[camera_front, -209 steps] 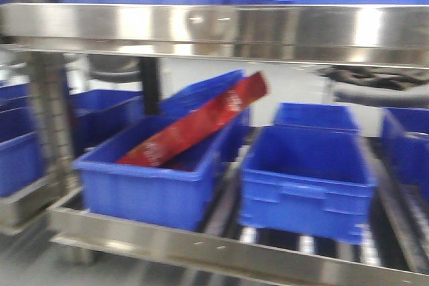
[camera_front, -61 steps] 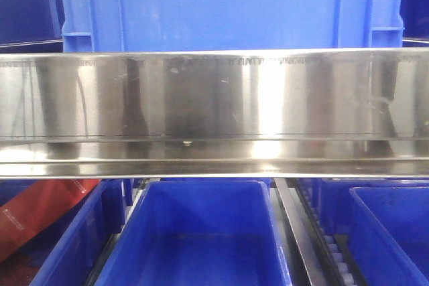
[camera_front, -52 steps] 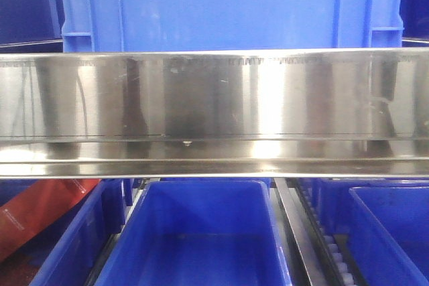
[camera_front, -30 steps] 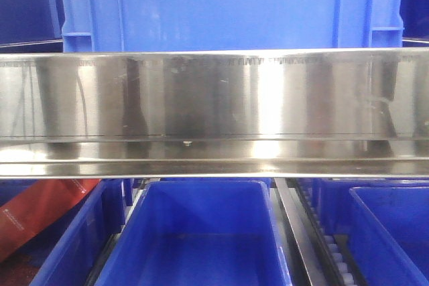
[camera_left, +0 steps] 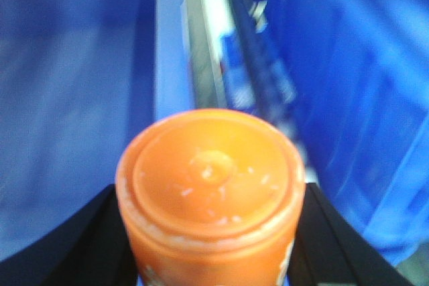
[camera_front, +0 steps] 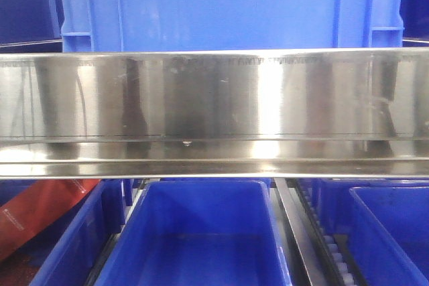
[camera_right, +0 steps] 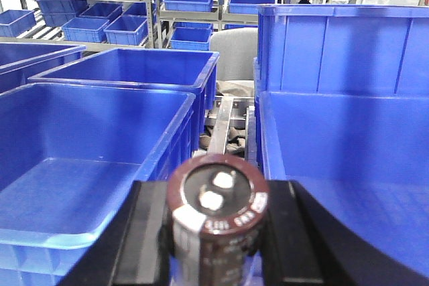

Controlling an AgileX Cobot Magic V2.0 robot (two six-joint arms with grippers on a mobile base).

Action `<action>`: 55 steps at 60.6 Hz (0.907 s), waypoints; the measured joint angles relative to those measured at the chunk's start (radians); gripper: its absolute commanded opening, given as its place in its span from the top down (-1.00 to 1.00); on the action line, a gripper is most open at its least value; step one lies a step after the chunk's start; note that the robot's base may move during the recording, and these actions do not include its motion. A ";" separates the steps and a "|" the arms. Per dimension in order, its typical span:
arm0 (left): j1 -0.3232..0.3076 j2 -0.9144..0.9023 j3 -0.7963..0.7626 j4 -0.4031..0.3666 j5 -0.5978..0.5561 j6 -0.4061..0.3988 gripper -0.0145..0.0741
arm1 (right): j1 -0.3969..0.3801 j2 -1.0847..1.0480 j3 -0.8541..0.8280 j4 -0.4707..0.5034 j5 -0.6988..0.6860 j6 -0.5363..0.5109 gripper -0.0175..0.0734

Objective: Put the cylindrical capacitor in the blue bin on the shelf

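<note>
The cylindrical capacitor (camera_right: 216, 209) is pinched upright by the right pincer (camera_right: 216, 236). Its dark body is clamped between the two black fingers (camera_right: 144, 232), and its top end, with two pale terminals, is turned toward the wrist camera. It is held in the air in front of the gap between two blue bins, with a low blue bin (camera_right: 100, 159) seen to its left and a taller-walled blue bin (camera_right: 348, 145) to its right. Further steel racks loaded with blue bins are seen behind. In the left wrist view, an orange object (camera_left: 211, 179) with a round lid is gripped by the left pincer (camera_left: 211, 232), with a black finger (camera_left: 74, 252) pressed against each side and blurred blue walls all around. In the front view, the shelf (camera_front: 214, 98) is shown as a shiny steel rail spanning the frame. A large blue crate (camera_front: 228, 5) is stood on the tier above it, an open blue bin (camera_front: 201, 232) is set below, and a red packet (camera_front: 33, 216) is seen at lower left.
</note>
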 measured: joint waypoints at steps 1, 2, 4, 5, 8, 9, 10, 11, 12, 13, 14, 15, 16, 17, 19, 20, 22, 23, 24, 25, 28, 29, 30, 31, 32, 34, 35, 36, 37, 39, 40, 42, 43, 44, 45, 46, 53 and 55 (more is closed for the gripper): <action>-0.007 0.008 -0.017 -0.005 0.000 0.002 0.92 | 0.000 0.000 0.000 0.000 0.000 0.000 0.77; -0.012 0.021 -0.029 -0.007 0.000 0.004 0.92 | 0.000 0.000 0.000 0.000 0.000 0.000 0.77; -0.028 0.045 -0.062 -0.009 -0.003 0.006 0.92 | 0.000 0.000 0.000 0.000 0.000 0.000 0.77; -0.036 0.056 -0.077 -0.010 -0.005 0.008 0.92 | 0.000 0.000 0.000 0.000 0.000 0.000 0.77; -0.068 0.097 -0.133 -0.013 -0.005 0.016 0.92 | 0.000 0.000 0.000 0.000 0.000 0.000 0.77; -0.083 0.110 -0.151 -0.015 -0.008 0.016 0.92 | 0.000 0.000 0.000 0.000 0.000 0.000 0.77; -0.093 0.124 -0.169 -0.015 -0.007 0.018 0.92 | 0.000 0.000 0.000 0.000 0.000 0.000 0.77; -0.104 0.139 -0.196 -0.015 -0.007 0.021 0.92 | 0.000 0.000 0.000 0.000 0.000 0.000 0.77; -0.114 0.153 -0.215 -0.017 -0.007 0.023 0.92 | 0.000 0.000 0.000 0.000 0.000 0.000 0.77; -0.130 0.176 -0.244 -0.016 -0.007 0.022 0.92 | 0.000 0.000 0.000 0.000 0.000 0.000 0.77; -0.140 0.191 -0.264 -0.016 -0.007 0.022 0.92 | 0.000 0.000 0.000 0.000 0.000 0.000 0.77; -0.151 0.215 -0.284 -0.018 -0.007 0.023 0.92 | 0.000 0.000 0.000 0.000 0.000 0.000 0.77; -0.166 0.231 -0.313 -0.018 -0.007 0.025 0.92 | 0.000 0.000 0.000 0.000 0.000 0.000 0.77; -0.176 0.256 -0.334 -0.019 -0.007 0.025 0.92 | 0.000 0.000 0.000 0.000 0.000 0.000 0.77; -0.196 0.289 -0.375 -0.019 -0.007 0.027 0.92 | 0.000 0.000 0.000 0.000 0.000 0.000 0.77; -0.210 0.315 -0.405 -0.019 -0.007 0.033 0.92 | 0.000 0.000 0.000 0.000 0.000 0.000 0.77; -0.232 0.350 -0.445 -0.019 -0.007 0.033 0.92 | 0.000 0.000 0.000 0.000 0.000 0.000 0.77; -0.240 0.367 -0.465 -0.019 -0.007 0.033 0.92 | 0.000 0.000 0.000 0.003 0.000 0.000 0.77; -0.248 0.384 -0.494 -0.020 -0.007 0.033 0.92 | 0.000 0.000 0.000 0.008 0.000 0.000 0.77; -0.259 0.409 -0.514 -0.020 -0.008 0.033 0.92 | 0.000 0.000 0.000 0.010 0.000 0.000 0.77; -0.279 0.469 -0.579 -0.021 -0.010 0.033 0.92 | 0.000 0.000 0.000 0.019 0.005 0.000 0.77; -0.288 0.487 -0.605 -0.023 -0.011 0.033 0.92 | 0.000 0.000 0.000 0.024 0.007 0.000 0.77; -0.293 0.513 -0.622 -0.023 -0.013 0.033 0.92 | 0.000 0.000 0.000 0.026 0.007 0.000 0.77; -0.301 0.530 -0.646 -0.024 -0.013 0.033 0.92 | 0.000 0.000 0.000 0.028 0.009 0.000 0.77; -0.311 0.565 -0.668 -0.028 -0.016 0.033 0.92 | 0.000 0.000 0.000 0.030 0.011 0.000 0.77; -0.321 0.607 -0.703 -0.028 -0.015 0.033 0.92 | 0.000 0.000 0.000 0.032 0.011 0.000 0.77; -0.325 0.624 -0.715 -0.030 -0.015 0.033 0.92 | 0.000 0.000 0.000 0.032 0.011 0.000 0.77; -0.329 0.640 -0.727 -0.030 -0.015 0.033 0.92 | 0.000 0.000 0.000 0.032 0.011 0.000 0.77; -0.332 0.657 -0.744 -0.032 -0.015 0.033 0.92 | 0.000 0.000 0.000 0.032 0.011 0.000 0.77; -0.341 0.696 -0.768 -0.033 -0.015 0.033 0.92 | 0.000 0.000 0.000 0.034 0.011 0.000 0.77; -0.344 0.719 -0.776 -0.035 -0.015 0.033 0.92 | 0.000 0.000 0.000 0.034 0.011 0.000 0.77; -0.348 0.749 -0.790 -0.035 -0.015 0.033 0.92 | 0.000 0.000 0.000 0.037 0.011 0.000 0.77; -0.351 0.770 -0.799 -0.037 -0.015 0.033 0.92 | 0.000 0.000 0.000 0.037 0.011 0.000 0.77; -0.355 0.784 -0.803 -0.037 -0.015 0.033 0.92 | 0.000 0.000 0.000 0.039 0.011 0.000 0.77; -0.356 0.798 -0.808 -0.037 -0.015 0.033 0.92 | 0.000 0.000 0.000 0.042 0.011 0.000 0.77; -0.359 0.811 -0.812 -0.039 -0.015 0.033 0.92 | 0.000 0.000 0.000 0.045 0.011 0.000 0.77; -0.360 0.906 -0.823 -0.039 -0.015 0.033 0.92 | 0.000 0.000 0.000 0.060 0.013 0.000 0.77; -0.360 0.925 -0.823 -0.039 -0.015 0.033 0.92 | 0.000 0.000 0.000 0.060 0.014 0.000 0.77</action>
